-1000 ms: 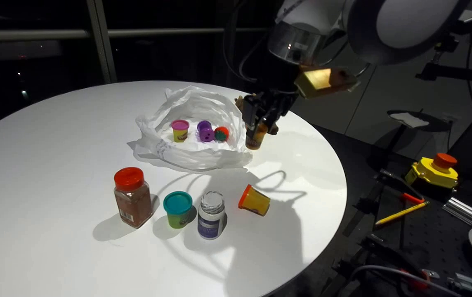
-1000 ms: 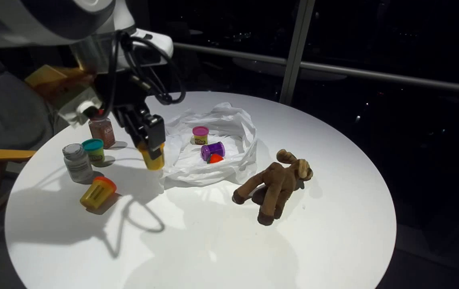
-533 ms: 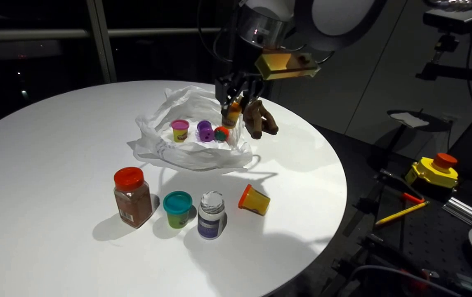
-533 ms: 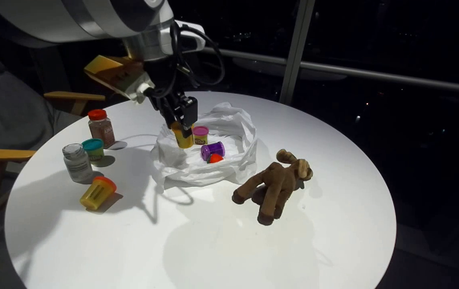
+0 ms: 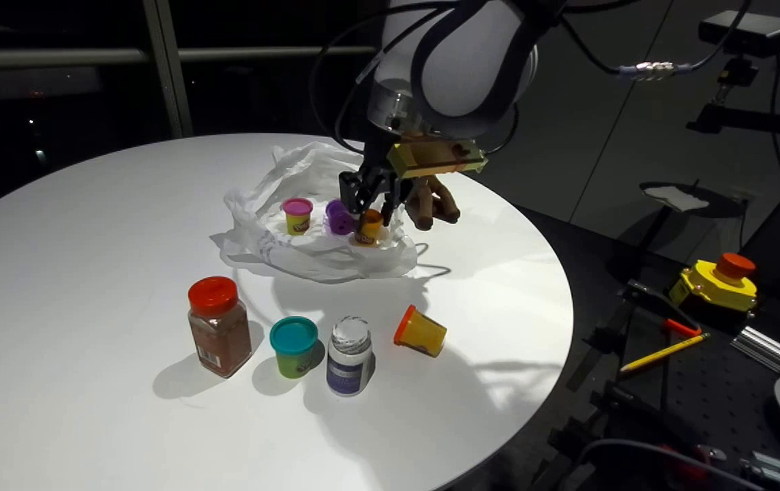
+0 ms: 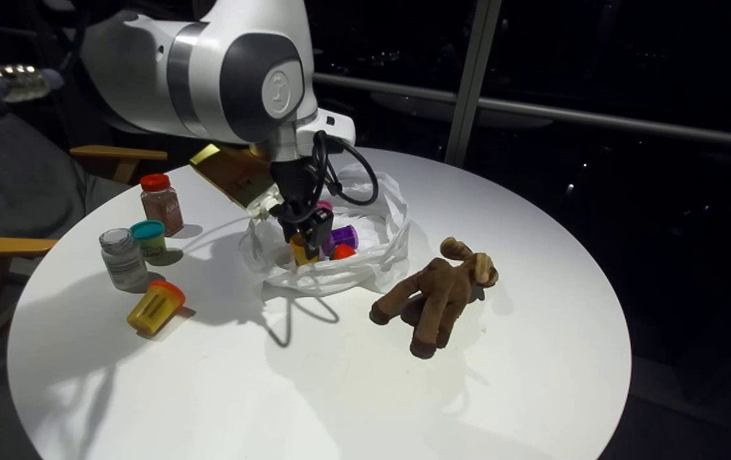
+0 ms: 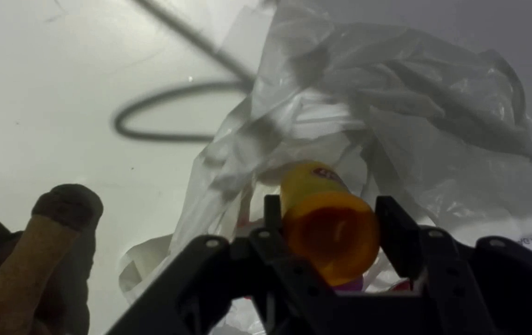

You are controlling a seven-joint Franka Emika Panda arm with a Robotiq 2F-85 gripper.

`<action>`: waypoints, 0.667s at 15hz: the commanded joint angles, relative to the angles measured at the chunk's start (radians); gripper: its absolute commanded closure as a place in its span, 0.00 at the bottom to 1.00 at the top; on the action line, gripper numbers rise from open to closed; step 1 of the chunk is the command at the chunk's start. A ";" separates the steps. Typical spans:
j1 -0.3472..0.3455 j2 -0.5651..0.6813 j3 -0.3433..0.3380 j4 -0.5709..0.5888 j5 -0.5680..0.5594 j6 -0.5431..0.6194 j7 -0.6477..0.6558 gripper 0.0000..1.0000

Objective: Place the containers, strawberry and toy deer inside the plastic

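Observation:
My gripper [image 7: 327, 215] is shut on a yellow container [image 5: 367, 234] with an orange lid, low inside the open plastic [image 5: 308, 263]. In the wrist view, black fingers press both sides of its lid. A pink-lidded container [image 5: 297, 218], a purple container [image 6: 346, 236] and the strawberry [image 6: 343, 253] lie within the plastic. On the table outside stand a red-lidded jar [image 5: 221, 334], a teal-lidded cup [image 5: 293, 346] and a white-capped bottle [image 5: 348, 363]. A second orange-lidded yellow container [image 5: 423, 332] lies on its side nearby. The brown toy deer [image 6: 437, 291] lies beside the plastic.
Everything sits on a round white table [image 6: 531, 383] with a curved edge. The crumpled walls of the plastic rise around the gripper. Off the table, a yellow box with a red button [image 5: 716, 283] and a pencil [image 5: 665, 352] show in an exterior view.
From beside the plastic, my gripper has carried the yellow container over its wall and lowered it inside, near the strawberry and the purple container. The things on the table have not moved.

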 commanded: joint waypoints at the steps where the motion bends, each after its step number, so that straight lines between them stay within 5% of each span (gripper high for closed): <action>1: 0.040 0.054 -0.038 0.085 0.076 0.021 -0.042 0.72; 5: 0.084 0.081 -0.089 0.128 0.068 0.020 -0.040 0.72; 6: 0.085 0.082 -0.089 0.132 0.070 0.009 -0.048 0.26; 10: 0.096 0.045 -0.087 0.108 0.072 -0.009 -0.059 0.01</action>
